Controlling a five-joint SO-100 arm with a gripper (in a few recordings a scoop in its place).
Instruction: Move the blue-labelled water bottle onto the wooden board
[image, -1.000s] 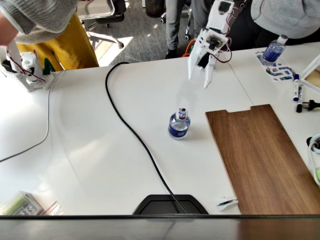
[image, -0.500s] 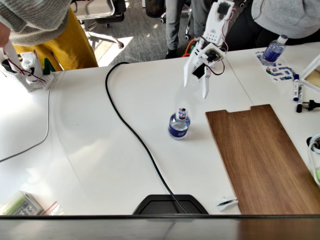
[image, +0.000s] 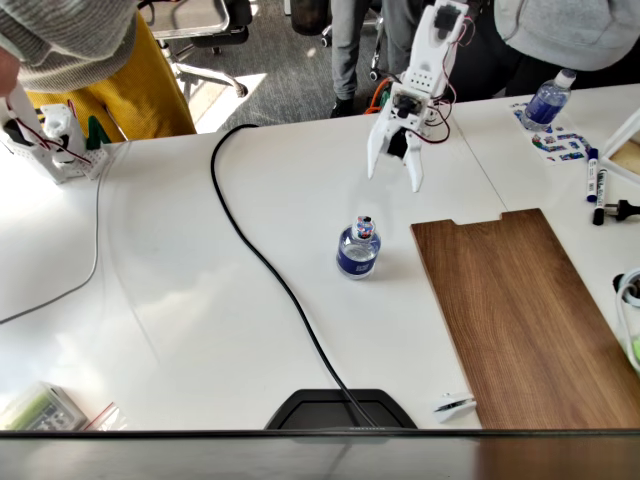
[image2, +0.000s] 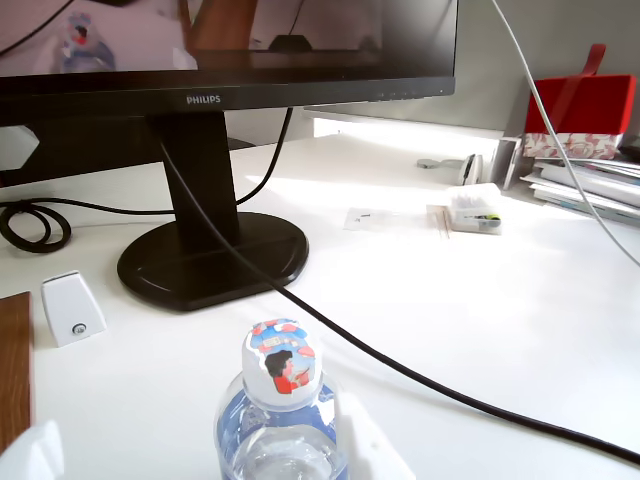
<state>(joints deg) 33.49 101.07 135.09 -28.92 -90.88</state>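
White table (image: 200, 300), gripper (image: 393, 172) seemingly splayed

blue-labelled water bottle (image2: 277, 420) cut off at bottom edge, wooden board (image: 530, 318) running past left edge

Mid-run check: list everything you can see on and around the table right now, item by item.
blue-labelled water bottle: one, clear with dark blue band, upright mid-table, left of the board in the fixed view.
wooden board: one, dark brown, flat at right, nothing on it.
second bottle: one, blue label, white cap, far right corner.
black cable: one, runs across the table to the monitor base.
markers: a few, right edge.
small white box: one, beside the monitor base in the wrist view.
red box: one, far right in the wrist view.
people: standing behind the table.
gripper: one, white, jaws open, above the table behind the bottle, not touching it.
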